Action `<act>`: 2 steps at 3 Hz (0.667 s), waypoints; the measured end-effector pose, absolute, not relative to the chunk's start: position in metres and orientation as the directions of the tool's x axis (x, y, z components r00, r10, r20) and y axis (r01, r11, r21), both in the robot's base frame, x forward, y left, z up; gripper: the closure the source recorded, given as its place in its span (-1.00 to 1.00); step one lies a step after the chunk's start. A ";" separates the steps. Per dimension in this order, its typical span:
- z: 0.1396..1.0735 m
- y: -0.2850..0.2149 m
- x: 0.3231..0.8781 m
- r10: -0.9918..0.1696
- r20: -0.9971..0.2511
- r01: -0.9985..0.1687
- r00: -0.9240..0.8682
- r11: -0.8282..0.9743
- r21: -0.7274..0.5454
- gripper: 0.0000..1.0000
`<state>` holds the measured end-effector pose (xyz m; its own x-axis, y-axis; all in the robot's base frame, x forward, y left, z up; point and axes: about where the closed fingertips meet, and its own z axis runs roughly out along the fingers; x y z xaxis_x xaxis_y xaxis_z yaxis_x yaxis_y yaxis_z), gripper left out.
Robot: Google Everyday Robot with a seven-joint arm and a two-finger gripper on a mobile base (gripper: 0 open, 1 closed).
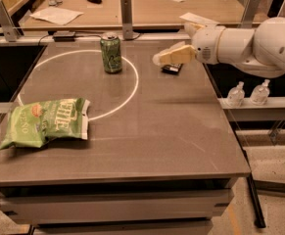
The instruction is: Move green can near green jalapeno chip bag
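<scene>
The green can (111, 53) stands upright at the back of the grey table, inside a white painted circle (132, 87). The green jalapeno chip bag (45, 123) lies flat near the table's front left edge, well apart from the can. My gripper (162, 58) hangs above the table's back right part, to the right of the can at about its height, holding nothing. The white arm reaches in from the right.
A small dark flat packet (172, 68) lies on the table just under my gripper. Two small clear bottles (249, 93) stand on a ledge to the right. A metal post (127, 11) and a wooden desk with papers stand behind the table (181, 141).
</scene>
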<state>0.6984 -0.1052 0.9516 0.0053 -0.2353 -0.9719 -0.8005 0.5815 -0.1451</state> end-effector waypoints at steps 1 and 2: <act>0.949 -0.079 0.708 -0.230 -0.973 -0.822 0.002 0.554 -0.133 -1.00; 0.940 -0.062 0.722 -0.215 -0.975 -0.813 -0.057 0.576 -0.079 -1.00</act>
